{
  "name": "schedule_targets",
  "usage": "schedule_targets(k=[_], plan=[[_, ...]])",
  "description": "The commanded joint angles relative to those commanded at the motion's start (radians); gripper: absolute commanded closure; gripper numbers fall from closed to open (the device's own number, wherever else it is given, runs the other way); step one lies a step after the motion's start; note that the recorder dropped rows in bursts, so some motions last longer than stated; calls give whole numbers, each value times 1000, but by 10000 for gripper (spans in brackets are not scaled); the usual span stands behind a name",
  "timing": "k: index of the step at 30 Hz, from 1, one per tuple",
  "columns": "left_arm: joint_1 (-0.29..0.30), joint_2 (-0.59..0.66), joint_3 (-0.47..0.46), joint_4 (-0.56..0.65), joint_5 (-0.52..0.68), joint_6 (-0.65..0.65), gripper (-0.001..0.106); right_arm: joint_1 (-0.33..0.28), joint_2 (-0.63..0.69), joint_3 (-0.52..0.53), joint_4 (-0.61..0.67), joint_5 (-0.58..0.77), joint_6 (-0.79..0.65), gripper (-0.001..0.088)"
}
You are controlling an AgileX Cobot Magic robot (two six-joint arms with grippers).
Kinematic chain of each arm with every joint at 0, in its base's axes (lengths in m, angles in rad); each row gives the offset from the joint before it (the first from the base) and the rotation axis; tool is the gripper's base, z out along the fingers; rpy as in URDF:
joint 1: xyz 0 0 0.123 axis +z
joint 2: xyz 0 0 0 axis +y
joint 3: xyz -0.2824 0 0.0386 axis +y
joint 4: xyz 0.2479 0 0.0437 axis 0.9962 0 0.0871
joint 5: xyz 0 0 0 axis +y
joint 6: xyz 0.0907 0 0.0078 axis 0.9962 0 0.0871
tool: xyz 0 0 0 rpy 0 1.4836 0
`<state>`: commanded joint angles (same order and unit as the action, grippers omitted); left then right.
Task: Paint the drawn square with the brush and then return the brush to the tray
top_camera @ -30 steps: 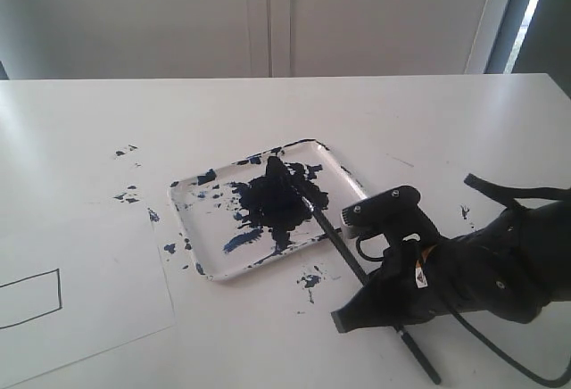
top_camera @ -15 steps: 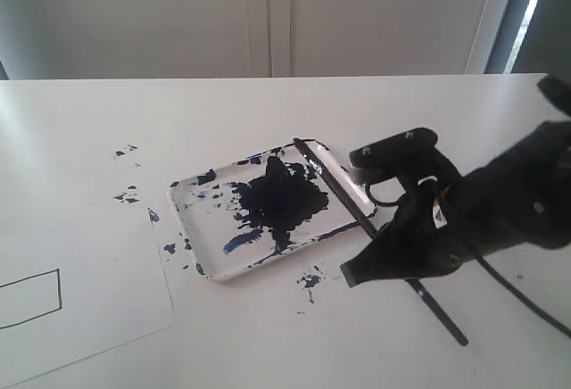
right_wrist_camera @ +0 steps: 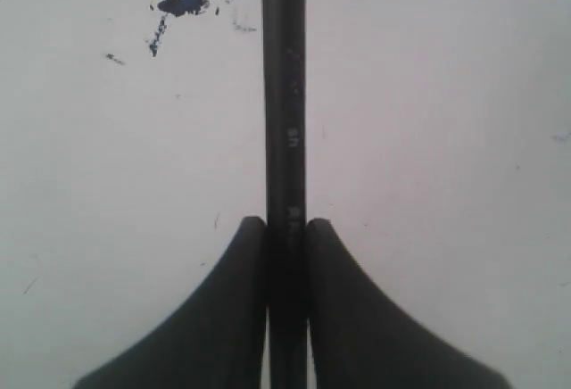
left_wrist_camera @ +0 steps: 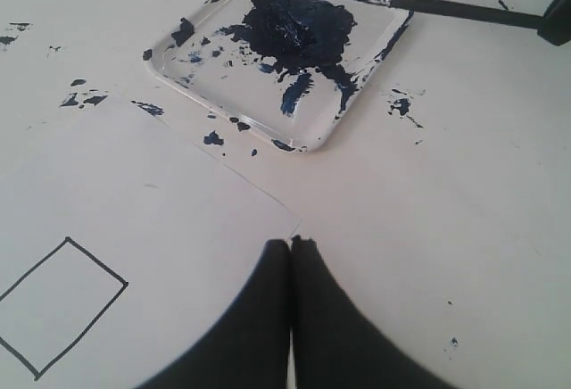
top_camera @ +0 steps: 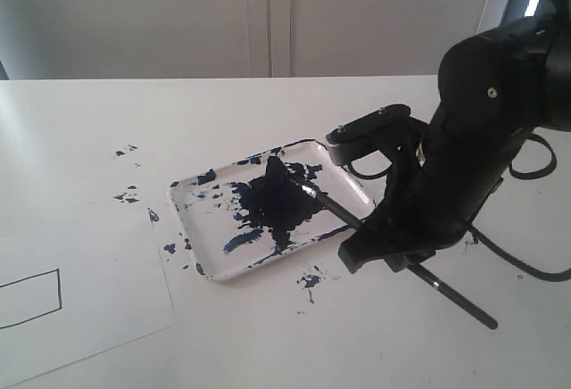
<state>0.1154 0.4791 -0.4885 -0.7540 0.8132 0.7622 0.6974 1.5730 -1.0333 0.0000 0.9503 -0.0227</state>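
Observation:
The white tray [top_camera: 183, 211] with a big blue-black paint patch lies mid-table. The long black brush [top_camera: 455, 300] slants from the tray toward the front right, its dark tip over the patch's right side. My right gripper [top_camera: 385, 255] is shut on the brush's handle just right of the tray; the wrist view shows the brush [right_wrist_camera: 284, 95] pinched in the right gripper [right_wrist_camera: 286, 224]. The drawn square [top_camera: 27, 298] has a plain white interior and sits at the left edge. My left gripper [left_wrist_camera: 291, 244] is shut and empty off to the side, with the square [left_wrist_camera: 62, 307] and tray [left_wrist_camera: 169, 72] in its view.
The square is drawn on a white paper sheet [top_camera: 89, 291] at the front left. Dark paint specks [top_camera: 125, 194] dot the table left of the tray, and more specks [top_camera: 310, 279] lie in front of it. A pale wall stands behind the table's far edge.
My right arm has risen and swung back toward the tray with the brush. The brush tip lifted to the tray's far corner, then came back over the paint patch.

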Motion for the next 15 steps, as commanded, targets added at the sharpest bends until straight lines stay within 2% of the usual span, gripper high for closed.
schedule_targets(k=[15], plan=[[0, 0, 0, 0, 1, 2, 1053, 0, 95, -4, 0, -81, 2, 868]])
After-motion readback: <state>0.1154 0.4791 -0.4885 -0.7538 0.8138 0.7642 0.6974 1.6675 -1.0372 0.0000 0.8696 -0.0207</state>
